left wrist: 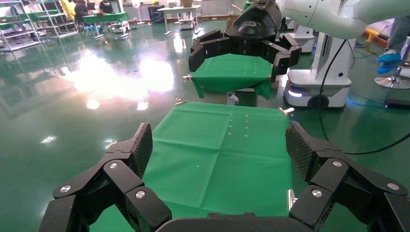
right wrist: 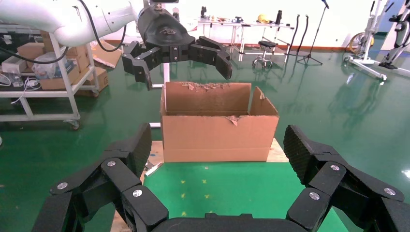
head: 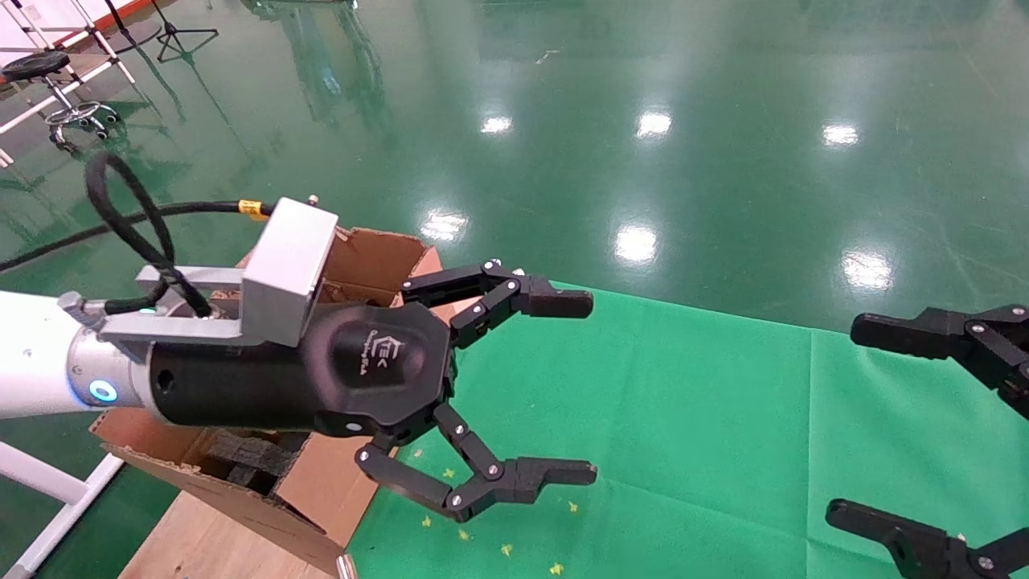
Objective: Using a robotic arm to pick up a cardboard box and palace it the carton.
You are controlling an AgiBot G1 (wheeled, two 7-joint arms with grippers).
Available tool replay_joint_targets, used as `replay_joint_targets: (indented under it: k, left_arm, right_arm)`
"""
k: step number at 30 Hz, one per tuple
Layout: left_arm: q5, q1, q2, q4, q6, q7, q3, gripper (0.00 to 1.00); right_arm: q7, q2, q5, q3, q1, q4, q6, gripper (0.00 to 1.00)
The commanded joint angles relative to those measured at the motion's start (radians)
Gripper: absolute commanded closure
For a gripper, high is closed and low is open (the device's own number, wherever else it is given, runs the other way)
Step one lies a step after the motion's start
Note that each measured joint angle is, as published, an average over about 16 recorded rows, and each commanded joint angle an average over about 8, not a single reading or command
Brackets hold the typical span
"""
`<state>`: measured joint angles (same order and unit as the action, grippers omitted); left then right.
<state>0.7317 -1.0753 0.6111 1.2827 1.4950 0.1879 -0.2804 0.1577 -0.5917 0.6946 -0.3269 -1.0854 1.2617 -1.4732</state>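
Observation:
The carton (head: 378, 251) stands on the table's left end, its flaps up, with dark foam (head: 251, 458) inside. My left gripper (head: 592, 388), on the white arm, hangs open and empty just right of the carton. In the right wrist view the left gripper (right wrist: 183, 67) hovers above the carton (right wrist: 217, 131). My right gripper (head: 844, 420) stays open and empty at the right edge, facing the carton. In each wrist view, that arm's own left gripper (left wrist: 221, 150) or right gripper (right wrist: 220, 147) holds nothing. The cardboard box is not in view.
A green cloth (head: 683, 418) with small yellow marks (head: 506, 549) covers the table. The carton rests on a wooden board (head: 201, 547). A white frame (head: 56, 490) stands left of the table. A shelf cart (right wrist: 53, 72) and a stool (head: 48, 72) stand on the green floor.

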Motion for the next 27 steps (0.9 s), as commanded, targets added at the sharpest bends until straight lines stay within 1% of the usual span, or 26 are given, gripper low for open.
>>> replay_joint_targets:
  k: [1,27]
  left_arm:
    - [0.000,0.000,0.000,0.000,0.000,0.000,0.000,0.00]
    - [0.000,0.000,0.000,0.000,0.000,0.000,0.000,0.00]
  right_arm:
    - [0.000,0.000,0.000,0.000,0.000,0.000,0.000,0.00]
    - [0.000,0.000,0.000,0.000,0.000,0.000,0.000,0.00]
